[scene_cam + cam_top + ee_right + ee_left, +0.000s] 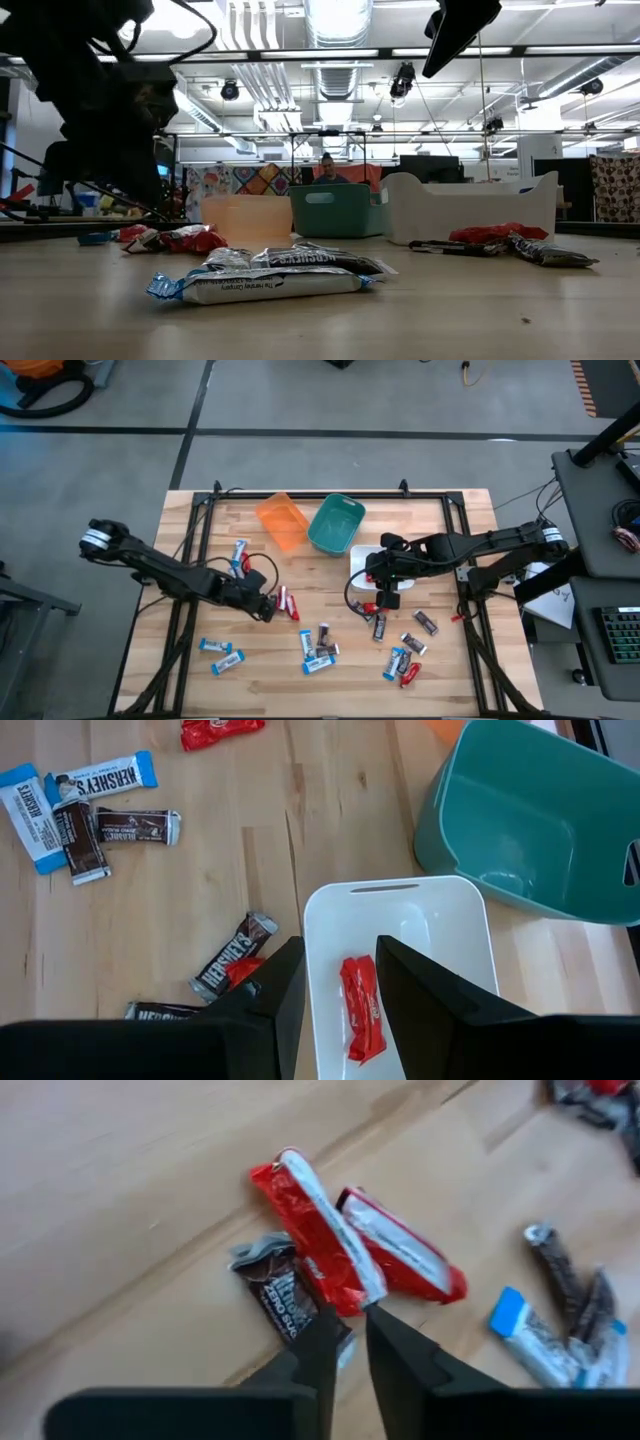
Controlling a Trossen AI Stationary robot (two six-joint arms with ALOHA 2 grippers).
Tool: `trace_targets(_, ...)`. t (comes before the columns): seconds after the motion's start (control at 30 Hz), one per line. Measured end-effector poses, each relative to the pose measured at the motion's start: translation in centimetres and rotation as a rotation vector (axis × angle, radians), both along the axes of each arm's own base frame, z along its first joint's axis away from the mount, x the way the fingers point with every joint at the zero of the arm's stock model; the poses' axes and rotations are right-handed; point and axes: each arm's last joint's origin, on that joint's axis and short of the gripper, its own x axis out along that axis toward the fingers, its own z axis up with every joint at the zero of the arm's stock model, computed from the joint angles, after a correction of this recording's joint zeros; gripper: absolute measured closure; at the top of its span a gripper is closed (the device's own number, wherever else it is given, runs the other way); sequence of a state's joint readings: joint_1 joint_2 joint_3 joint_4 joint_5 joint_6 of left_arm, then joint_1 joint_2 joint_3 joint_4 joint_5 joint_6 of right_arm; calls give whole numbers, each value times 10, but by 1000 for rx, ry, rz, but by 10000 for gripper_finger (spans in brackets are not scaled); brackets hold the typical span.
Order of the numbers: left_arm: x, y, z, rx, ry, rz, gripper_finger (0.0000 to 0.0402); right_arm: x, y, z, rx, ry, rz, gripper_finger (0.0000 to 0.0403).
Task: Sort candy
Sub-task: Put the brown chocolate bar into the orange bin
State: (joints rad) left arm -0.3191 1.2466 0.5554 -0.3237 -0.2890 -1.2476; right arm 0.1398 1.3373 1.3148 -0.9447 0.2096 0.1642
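Note:
Candy in red, light blue and dark wrappers lies scattered on the wooden table (330,680). My left gripper (353,1317) hangs at the table's left-middle (268,606), fingers a narrow gap apart with nothing between them. Its tips stand by the near ends of a dark candy (280,1285) and a red candy (315,1240); a second red candy (405,1260) lies alongside. My right gripper (340,960) is open above the white bin (400,890), where one red candy (362,1010) lies on the floor. My left gripper points slantwise down at the dark candy's near end (335,1342), which one fingertip (325,1330) covers. Whether the finger touches the wrapper, I cannot tell. Both candies lie flat on the table.
An orange bin (280,520) and a teal bin (335,523) stand at the far middle, the white bin (362,555) right of them. Light blue candy (222,653) lies near left; mixed clusters lie near centre (320,645) and near right (400,660).

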Motion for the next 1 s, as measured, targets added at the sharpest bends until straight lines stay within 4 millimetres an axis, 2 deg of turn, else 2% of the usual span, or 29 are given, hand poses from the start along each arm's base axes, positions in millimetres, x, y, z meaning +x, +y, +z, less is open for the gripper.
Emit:
trace_targets(0.23,14,-3,-10,50,60,17,269,0,0,0,-2,0,4,284)
trace_targets(0.4,23,-5,-15,107,146,33,248,0,0,0,0,-1,0,284)
trace_targets(0.63,33,-8,-21,152,249,25,269,0,0,0,1,-4,0,284)
trace_targets(0.77,35,-8,-27,154,270,35,291,0,0,0,1,-5,0,284)
trace_targets(1.0,35,-8,-27,156,269,33,344,1,0,0,1,-8,0,284)
